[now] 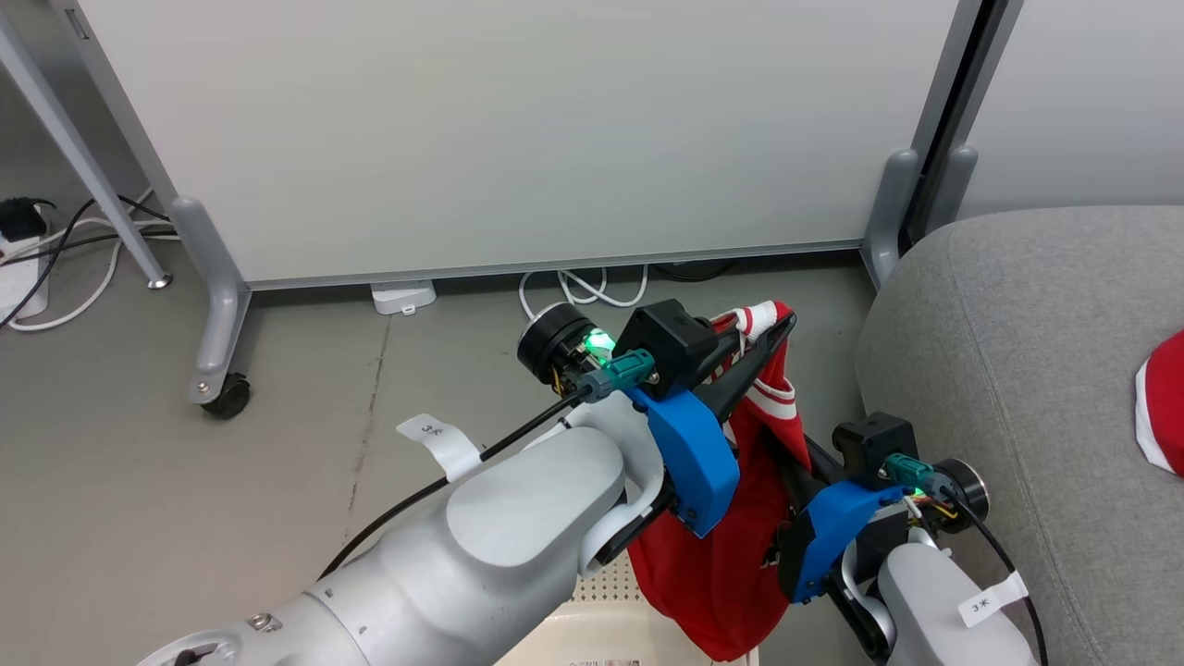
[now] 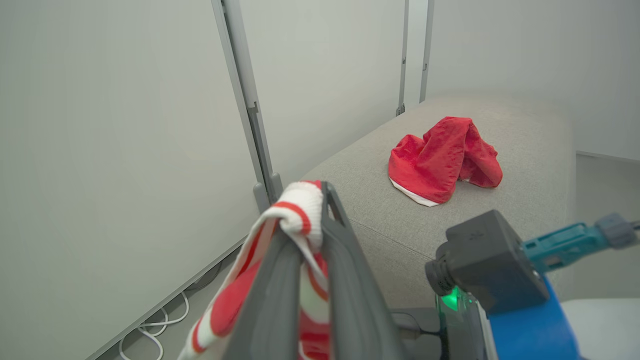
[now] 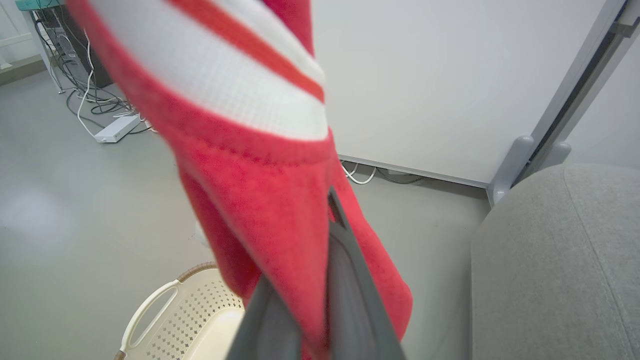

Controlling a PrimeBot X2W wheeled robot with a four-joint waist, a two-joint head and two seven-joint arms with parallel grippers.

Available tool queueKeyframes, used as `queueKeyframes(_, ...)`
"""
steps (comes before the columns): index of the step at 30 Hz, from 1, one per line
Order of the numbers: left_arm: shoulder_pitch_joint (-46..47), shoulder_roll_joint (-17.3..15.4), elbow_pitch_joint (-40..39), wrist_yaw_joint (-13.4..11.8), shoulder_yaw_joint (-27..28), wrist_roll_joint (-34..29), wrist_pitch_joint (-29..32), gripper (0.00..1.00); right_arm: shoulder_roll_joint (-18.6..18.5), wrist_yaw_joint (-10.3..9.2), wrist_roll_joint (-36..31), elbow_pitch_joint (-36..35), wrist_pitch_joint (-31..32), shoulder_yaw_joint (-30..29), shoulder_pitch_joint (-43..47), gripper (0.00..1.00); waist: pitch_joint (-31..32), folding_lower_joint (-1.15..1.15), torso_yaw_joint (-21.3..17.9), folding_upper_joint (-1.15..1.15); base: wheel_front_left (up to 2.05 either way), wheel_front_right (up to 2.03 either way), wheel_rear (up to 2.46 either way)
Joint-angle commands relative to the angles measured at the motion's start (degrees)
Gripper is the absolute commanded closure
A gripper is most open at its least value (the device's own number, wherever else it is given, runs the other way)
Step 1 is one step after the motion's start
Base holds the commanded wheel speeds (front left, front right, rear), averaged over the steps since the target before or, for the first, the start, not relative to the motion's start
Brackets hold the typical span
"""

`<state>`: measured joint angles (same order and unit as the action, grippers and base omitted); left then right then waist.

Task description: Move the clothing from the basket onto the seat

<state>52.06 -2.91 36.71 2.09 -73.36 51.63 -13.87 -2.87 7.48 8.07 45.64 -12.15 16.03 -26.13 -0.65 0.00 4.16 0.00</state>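
A red garment (image 1: 731,555) with white stripe trim hangs above the basket (image 1: 606,606), lifted between both grippers. My left gripper (image 1: 782,326) is shut on its striped white collar edge (image 2: 300,210) at the top. My right gripper (image 1: 797,461) is lower and to the right, and its dark fingers (image 3: 345,280) are shut on the red fabric (image 3: 270,200). Below, in the right wrist view, the cream perforated basket (image 3: 165,315) shows its brown rim. A second red garment (image 2: 442,160) lies crumpled on the light grey seat (image 2: 530,165), its edge also visible in the head view (image 1: 1164,407).
The grey seat (image 1: 1017,370) stands close on the right of the arms. A white partition panel (image 1: 518,129) on castor feet stands behind, with cables (image 1: 592,289) on the floor beneath it. More cables and a power strip (image 3: 115,130) lie at the far left.
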Motion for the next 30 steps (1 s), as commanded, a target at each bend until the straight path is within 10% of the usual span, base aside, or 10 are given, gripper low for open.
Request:
queueKeyframes(1, -0.04, 0.02, 0.1, 0.09, -0.16, 0.07, -0.03, 1.0, -0.03, 0.03, 0.26, 0.3, -0.28, 0.17, -0.85, 1.0, 0.04, 0.0, -0.05, 0.0, 0.0, 0.0, 0.0)
queueKeyframes(12, -0.7, 0.02, 0.41, -0.07, -0.16, 0.49, -0.22, 0.96, -0.03, 0.03, 1.61, 1.94, -1.22, 0.9, -1.68, 1.0, 0.23, 0.0, -0.53, 0.0, 0.0, 0.0, 0.0)
queueKeyframes(15, -1.21, 0.02, 0.51, -0.09, -0.16, 0.61, -0.32, 0.13, -0.03, 0.03, 1.75, 2.19, -1.49, 0.95, -1.86, 1.0, 0.24, 0.0, -0.59, 0.0, 0.0, 0.0, 0.0)
queueKeyframes(16, -1.34, 0.01, 0.57, -0.11, -0.16, 0.59, -0.38, 0.0, -0.03, 0.03, 1.82, 2.28, -1.58, 0.97, -1.92, 1.0, 0.23, 0.0, -0.59, 0.0, 0.0, 0.0, 0.0)
queueKeyframes(30, -4.54, 0.01, 1.64, -1.6, 0.37, -0.08, -1.31, 0.0, -0.03, 0.03, 1.98, 2.85, -2.36, -0.69, -2.12, 1.0, 0.18, 0.0, -0.46, 0.0, 0.0, 0.0, 0.0)
